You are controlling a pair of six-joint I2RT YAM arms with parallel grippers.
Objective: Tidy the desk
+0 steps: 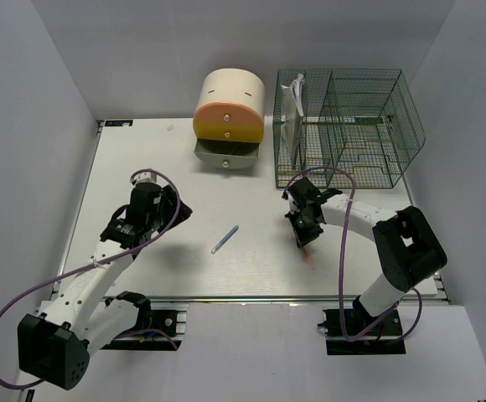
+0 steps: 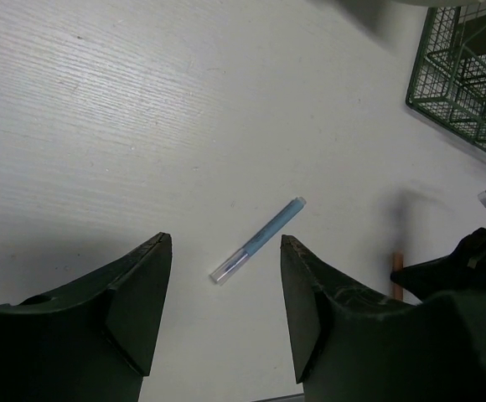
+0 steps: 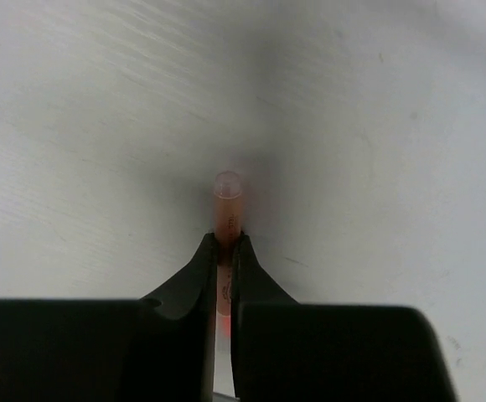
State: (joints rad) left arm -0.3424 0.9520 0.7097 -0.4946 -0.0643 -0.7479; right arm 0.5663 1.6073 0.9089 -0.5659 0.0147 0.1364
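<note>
desk (image 1: 184, 268) holds pens that look light, stiff and slick: right gripper (image 3: 224, 247) clamps the orange pen (image 3: 227, 201) by its barrel, left gripper (image 2: 224, 241) hangs open near the blue pen (image 2: 264, 237).

Holding left gripper (image 2: 224, 241) above the left half of the desk (image 1: 142, 159), jaws apart; pinching an orange pen (image 3: 226, 197) in right gripper (image 3: 224, 247), low over its right half.

Overhead plus wrist close-ups (desk (image 1: 226, 280) shared)
</note>
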